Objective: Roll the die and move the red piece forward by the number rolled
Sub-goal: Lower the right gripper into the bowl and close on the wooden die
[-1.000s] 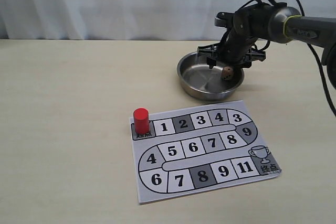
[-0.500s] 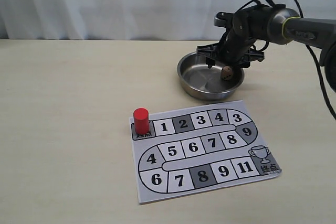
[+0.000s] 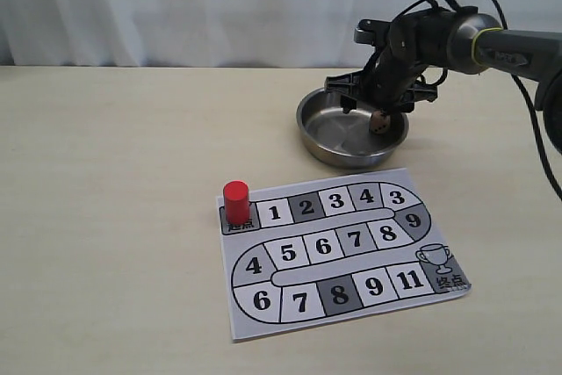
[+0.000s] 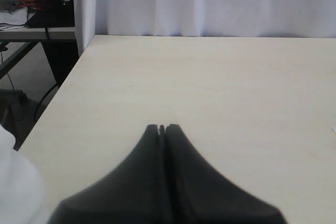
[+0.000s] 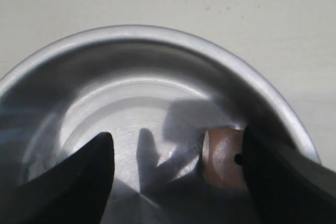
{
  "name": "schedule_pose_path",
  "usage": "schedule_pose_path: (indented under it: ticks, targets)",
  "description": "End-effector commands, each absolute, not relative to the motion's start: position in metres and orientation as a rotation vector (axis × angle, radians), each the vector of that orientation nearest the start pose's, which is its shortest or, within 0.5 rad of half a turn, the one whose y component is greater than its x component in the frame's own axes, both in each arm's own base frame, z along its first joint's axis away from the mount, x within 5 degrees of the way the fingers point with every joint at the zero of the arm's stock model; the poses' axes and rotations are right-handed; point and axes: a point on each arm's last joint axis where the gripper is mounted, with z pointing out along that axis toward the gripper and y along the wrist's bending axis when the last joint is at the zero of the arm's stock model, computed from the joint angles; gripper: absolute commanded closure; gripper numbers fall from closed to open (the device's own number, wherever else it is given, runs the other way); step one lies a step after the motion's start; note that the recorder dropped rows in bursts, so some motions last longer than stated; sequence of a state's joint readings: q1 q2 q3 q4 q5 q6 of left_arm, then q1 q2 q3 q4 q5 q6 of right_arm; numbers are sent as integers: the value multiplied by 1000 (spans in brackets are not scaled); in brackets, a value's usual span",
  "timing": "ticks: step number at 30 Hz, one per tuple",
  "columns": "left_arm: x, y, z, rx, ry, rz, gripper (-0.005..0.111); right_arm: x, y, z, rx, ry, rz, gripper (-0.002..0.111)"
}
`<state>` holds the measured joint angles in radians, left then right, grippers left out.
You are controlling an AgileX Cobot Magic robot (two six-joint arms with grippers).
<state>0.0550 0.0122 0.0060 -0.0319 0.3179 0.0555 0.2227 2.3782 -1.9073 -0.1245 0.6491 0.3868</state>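
The red piece [image 3: 235, 200] stands on the board's [image 3: 369, 292] start square. Farther back, the die [image 5: 223, 156] lies in the steel bowl [image 3: 329, 151], between the fingers of the spread right gripper [image 5: 176, 148], close against one. The left gripper [image 4: 163, 128], closed, is nowhere near.

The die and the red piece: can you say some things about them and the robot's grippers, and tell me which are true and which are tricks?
1. The die is inside the metal bowl. True.
2. The red piece stands on square 5. False: it stands upright on the start square of the game board, next to square 1.
3. The right gripper is open over the bowl, with the die beside one finger. True.
4. The left gripper is holding the die. False: it is shut on nothing, over bare table.
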Motion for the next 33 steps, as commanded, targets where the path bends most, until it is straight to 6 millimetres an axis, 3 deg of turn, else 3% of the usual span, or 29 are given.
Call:
schedule_pose_path:
  ticks: [1,8,16,27,33]
  targets:
    - [55,2,185,-12,1801,44,107,506,107,147,101,2599,77,44]
    - [55,2,185,-12,1801,44,107,508,105,158,87,2608,26,44]
    - [55,2,185,-12,1801,44,107,511,100,137,54,2628,-79,44]
    - [55,2,185,-12,1801,44,107,512,103,136,77,2612,-22,44]
    - [55,2,185,-12,1801,44,107,512,103,125,75,2631,-28,44]
